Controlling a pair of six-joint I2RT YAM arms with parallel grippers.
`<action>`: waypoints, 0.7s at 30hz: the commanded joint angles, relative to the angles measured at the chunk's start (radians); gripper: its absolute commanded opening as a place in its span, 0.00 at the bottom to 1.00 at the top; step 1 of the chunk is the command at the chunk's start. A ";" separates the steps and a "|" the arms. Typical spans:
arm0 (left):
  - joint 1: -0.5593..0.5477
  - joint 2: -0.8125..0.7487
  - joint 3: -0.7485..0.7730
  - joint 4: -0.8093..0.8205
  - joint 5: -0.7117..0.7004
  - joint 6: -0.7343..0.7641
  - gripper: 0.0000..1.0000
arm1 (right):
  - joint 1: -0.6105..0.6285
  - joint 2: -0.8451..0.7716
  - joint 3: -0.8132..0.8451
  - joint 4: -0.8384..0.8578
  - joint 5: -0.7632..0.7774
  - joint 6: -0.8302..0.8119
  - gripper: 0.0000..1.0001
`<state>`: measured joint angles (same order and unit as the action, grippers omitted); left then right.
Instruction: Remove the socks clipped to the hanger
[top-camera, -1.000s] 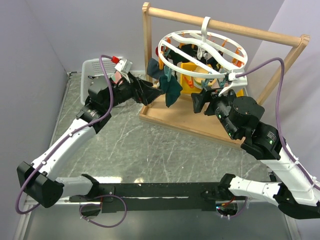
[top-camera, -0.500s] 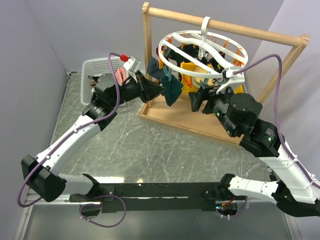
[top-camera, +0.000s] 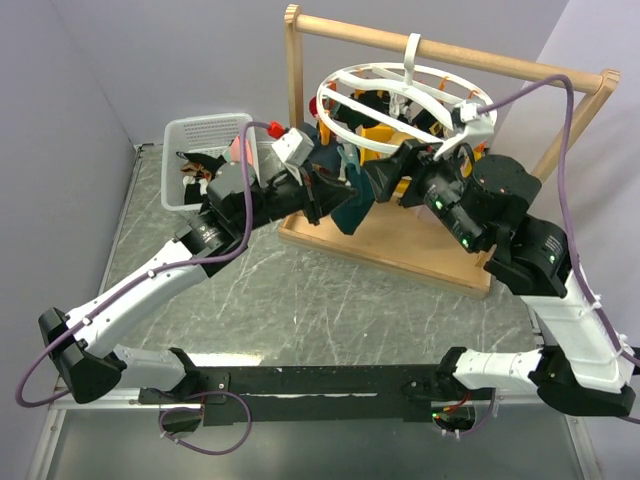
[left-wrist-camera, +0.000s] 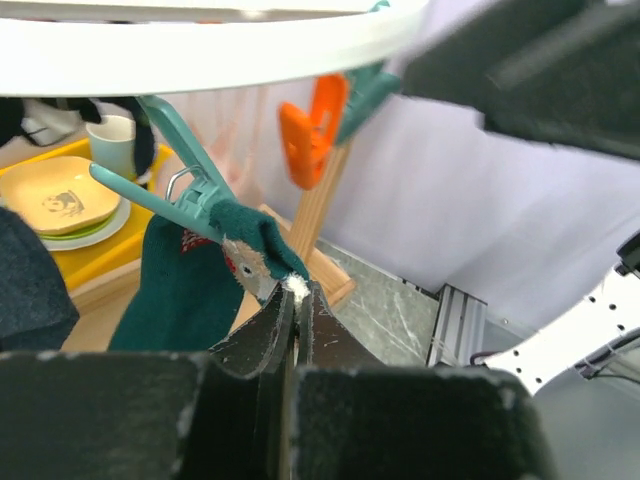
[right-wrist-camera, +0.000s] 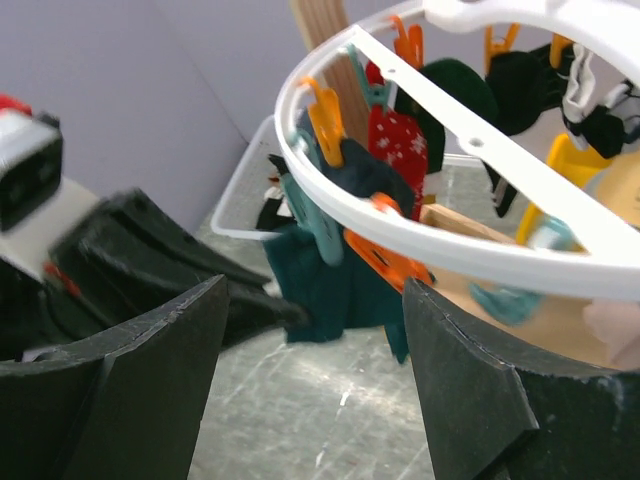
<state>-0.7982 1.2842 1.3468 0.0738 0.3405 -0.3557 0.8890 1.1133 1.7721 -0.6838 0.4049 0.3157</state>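
The white round hanger (top-camera: 322, 101) hangs by its hook from the wooden rail, with several socks clipped under it. A dark teal sock (top-camera: 351, 212) hangs from a teal clip (left-wrist-camera: 190, 190) on the near left rim. My left gripper (top-camera: 335, 196) is shut on that sock's pale toe tip (left-wrist-camera: 293, 288). The right gripper (top-camera: 386, 181) is open just under the ring's near rim (right-wrist-camera: 480, 255), nothing between its fingers; the teal sock (right-wrist-camera: 340, 285) hangs beyond them. A red sock (right-wrist-camera: 395, 140) and dark ones hang further in.
The hanger's tall wooden frame (top-camera: 440, 50) stands on a wooden base (top-camera: 400, 248). A white basket (top-camera: 205, 135) holding socks sits at the far left. A yellow plate (left-wrist-camera: 55, 200) and a cup (left-wrist-camera: 110, 140) lie behind the hanger. An orange clip (left-wrist-camera: 310, 135) hangs bare.
My left arm has swung right to the hanger and its gripper has shut on the teal sock's tip. The right arm has risen closer under the ring.
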 joint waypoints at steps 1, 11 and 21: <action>-0.070 -0.020 0.054 -0.011 -0.087 0.066 0.01 | -0.005 0.068 0.101 -0.051 -0.040 0.017 0.77; -0.206 0.029 0.092 -0.014 -0.195 0.116 0.01 | -0.005 0.161 0.231 -0.184 0.017 0.002 0.81; -0.251 0.061 0.133 -0.039 -0.215 0.147 0.01 | -0.007 0.141 0.165 -0.155 0.081 -0.018 0.67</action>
<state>-1.0283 1.3445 1.4265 0.0273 0.1413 -0.2371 0.8875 1.2758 1.9564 -0.8612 0.4316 0.3122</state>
